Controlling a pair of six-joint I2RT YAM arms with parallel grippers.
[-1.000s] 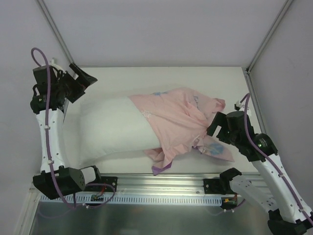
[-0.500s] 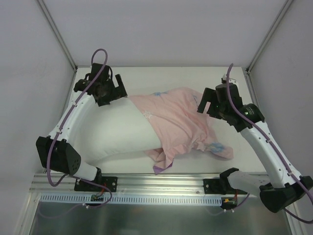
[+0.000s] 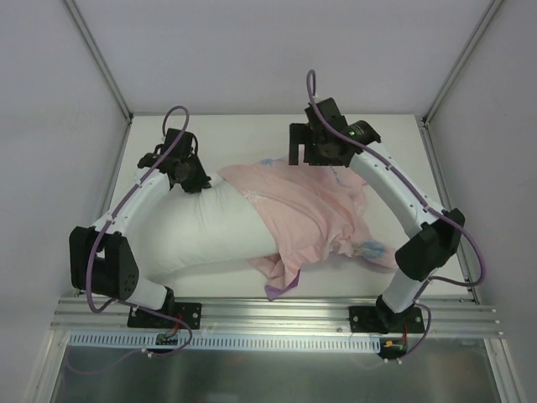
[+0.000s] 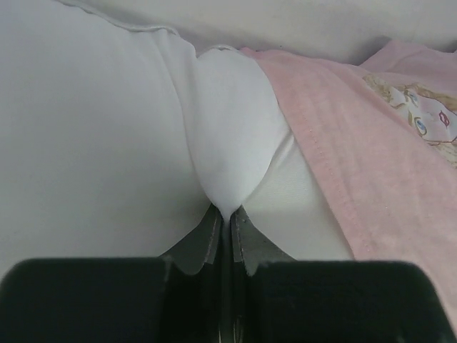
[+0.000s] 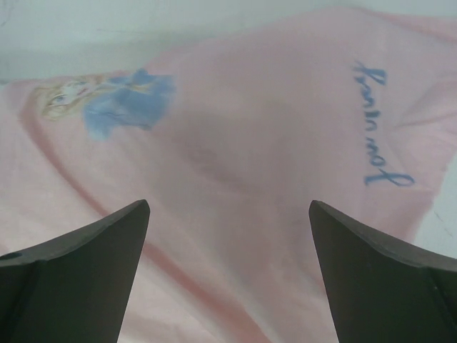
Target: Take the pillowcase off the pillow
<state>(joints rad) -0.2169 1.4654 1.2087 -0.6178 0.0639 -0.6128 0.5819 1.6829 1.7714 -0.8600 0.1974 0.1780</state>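
The left tool point(image 4: 225, 214) was clamped shut on a pinched fold of the pillow point(image 3: 210, 227), at its bare white upper edge close to the pillowcase's hem in the top view. The right tool point(image 5: 228, 209) hung with jaws wide apart, holding nothing, over the pillowcase point(image 3: 310, 210) near its 12 o'clock edge. The pillowcase covered only the pillow's 3 o'clock half, bunched onto the surface point(image 3: 252, 134) at 5 o'clock. Done well, I judged, the left would anchor the pillow while the right took pink cloth alone and drew it toward 3 o'clock.
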